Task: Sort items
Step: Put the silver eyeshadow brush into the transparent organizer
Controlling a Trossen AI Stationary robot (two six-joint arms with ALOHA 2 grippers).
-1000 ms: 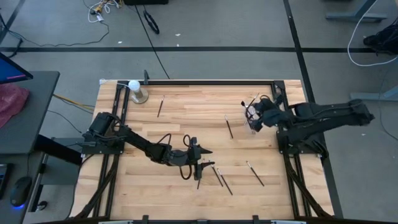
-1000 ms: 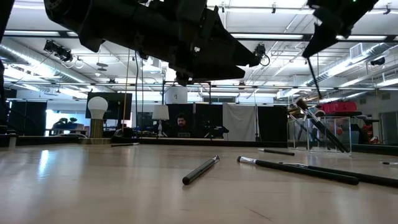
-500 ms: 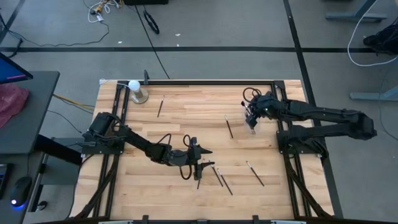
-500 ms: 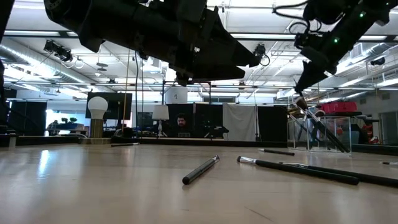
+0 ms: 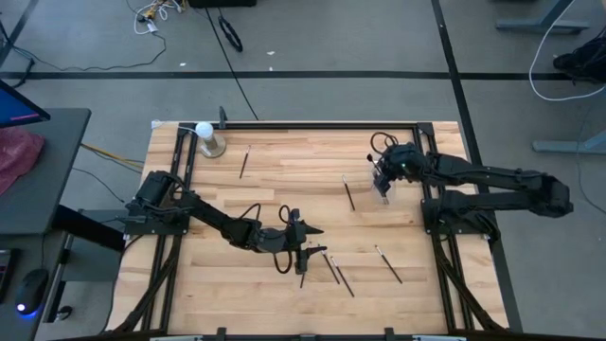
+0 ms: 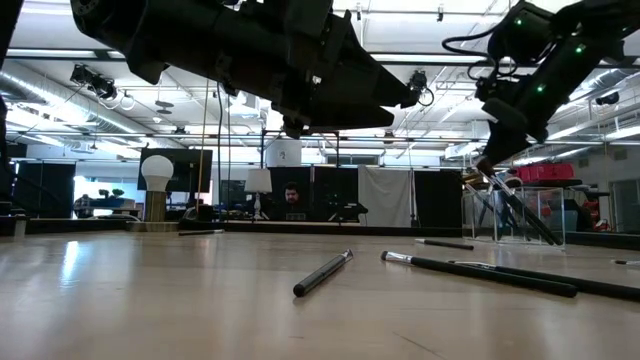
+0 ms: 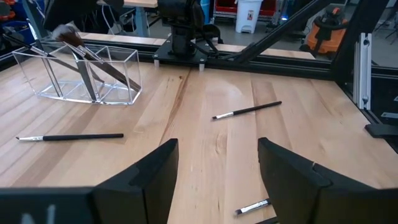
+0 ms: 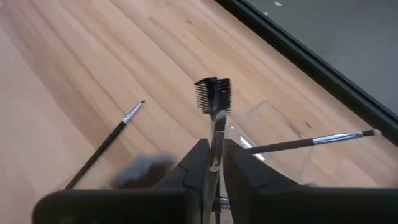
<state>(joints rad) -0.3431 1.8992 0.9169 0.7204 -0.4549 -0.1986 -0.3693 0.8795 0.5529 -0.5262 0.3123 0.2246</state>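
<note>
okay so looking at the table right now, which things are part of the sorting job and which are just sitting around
Part of the job:
- loose brushes on the wood
- thin brush gripped in the right tool
- clear organizer holding sorted brushes

Just lying about:
- white ball on its metallic base
- left tool, open, idle

- Table [image 5: 284, 180]: I log pale wood planks, smooth, faint sheen.
- Organiser [image 7: 87, 78]: I see clear glossy plastic.
- Brushes [image 7: 247, 110]: I note matt dark handles.
- Ball [image 5: 204, 130]: metallic base.

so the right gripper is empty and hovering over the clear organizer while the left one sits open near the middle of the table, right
Not quite: the right gripper isn't empty. The right wrist view shows it shut on a thin brush over the clear organizer. The left gripper is open, as you said.
</note>
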